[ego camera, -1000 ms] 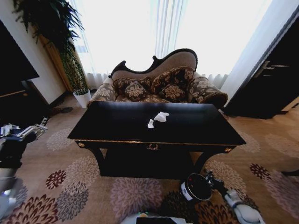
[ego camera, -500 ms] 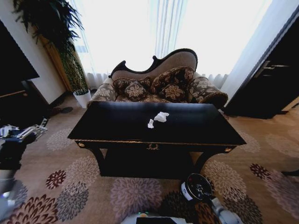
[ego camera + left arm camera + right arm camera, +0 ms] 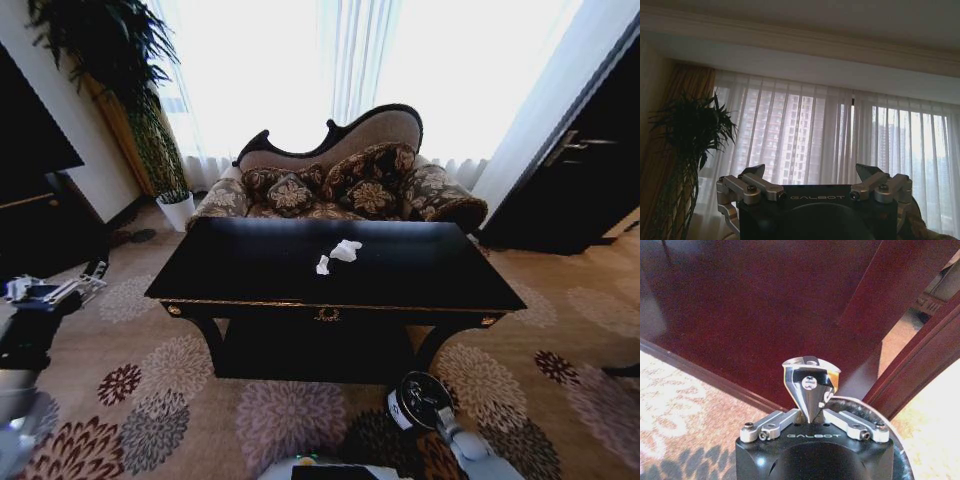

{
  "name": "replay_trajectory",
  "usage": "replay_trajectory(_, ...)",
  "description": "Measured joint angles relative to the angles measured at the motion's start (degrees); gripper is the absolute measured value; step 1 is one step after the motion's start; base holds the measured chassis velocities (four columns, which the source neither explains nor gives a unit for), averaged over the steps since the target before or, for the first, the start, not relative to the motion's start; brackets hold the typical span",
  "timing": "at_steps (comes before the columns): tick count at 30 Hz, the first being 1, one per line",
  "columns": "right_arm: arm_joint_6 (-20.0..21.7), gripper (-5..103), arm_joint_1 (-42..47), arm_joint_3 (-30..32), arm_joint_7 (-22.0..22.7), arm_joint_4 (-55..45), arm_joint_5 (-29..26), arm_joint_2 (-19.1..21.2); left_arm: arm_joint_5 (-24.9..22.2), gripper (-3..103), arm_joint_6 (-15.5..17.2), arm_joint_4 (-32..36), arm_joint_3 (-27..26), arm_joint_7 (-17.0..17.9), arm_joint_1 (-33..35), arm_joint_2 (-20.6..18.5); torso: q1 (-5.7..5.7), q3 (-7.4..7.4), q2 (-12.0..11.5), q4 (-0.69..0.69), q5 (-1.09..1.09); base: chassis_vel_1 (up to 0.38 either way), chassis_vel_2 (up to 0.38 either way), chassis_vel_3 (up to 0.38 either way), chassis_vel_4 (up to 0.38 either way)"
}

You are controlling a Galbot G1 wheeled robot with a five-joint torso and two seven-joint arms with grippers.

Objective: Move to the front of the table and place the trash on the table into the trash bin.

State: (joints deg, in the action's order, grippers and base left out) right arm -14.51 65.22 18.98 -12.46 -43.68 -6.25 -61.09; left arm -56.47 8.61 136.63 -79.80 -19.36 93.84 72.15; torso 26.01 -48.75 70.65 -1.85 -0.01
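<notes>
Before an ornate sofa point(image 3: 340, 180) with floral cushions and a curved dark frame, the glossy black rectangular desk point(image 3: 250, 265) stands on a patterned carpet point(image 3: 170, 390) of round flower medallions, its front edge trimmed in gold with a gold ring ornament point(image 3: 326, 314) at the centre and curved legs framing a low shelf. 2 wrinkled white paper wads, the trash point(image 3: 340, 254), lie close together near the middle of the polished top (the larger one farther back, the smaller just beside it, nearer the front). On the floor by the desk's front right leg sits the trash bin point(image 3: 412, 402), a small black cylinder with a white label on its side. The right claw point(image 3: 809, 387) is clenched, its 2 fingertips pressed together on a shiny silver-and-black wrapper, right at the bin's rim beneath the dark wooden underside of the desk. The left claw point(image 3: 817, 176) is held out to the robot's left, well apart from the desk, its fingers released and spread wide toward sheer white curtains point(image 3: 820, 135).
</notes>
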Motion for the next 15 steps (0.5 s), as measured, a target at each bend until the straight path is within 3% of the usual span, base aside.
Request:
replay_trajectory(8,0.1,-2,-1.0,0.0,0.1,0.8,-0.7,0.9,0.1,100,-0.1,0.2,-0.1,-0.1,0.3,-0.2,0.0,0.0,0.0,0.0,0.0,0.0,0.0,0.0,0.0)
replay_trajectory(13,0.9,23,-1.0,-0.3,-0.2,0.7,-0.6,0.9,0.3,100,-0.1,0.4,-0.1,-0.1,0.4,-0.3,0.0,0.0,0.0,-0.01,0.0,0.0,0.0,0.0,0.0)
replay_trajectory(15,0.9,23,-1.0,-0.3,-0.2,0.7,-0.6,0.9,0.3,100,-0.1,0.4,-0.1,-0.2,0.4,-0.4,0.0,0.0,0.0,-0.01,0.0,0.0,0.0,0.0,0.0)
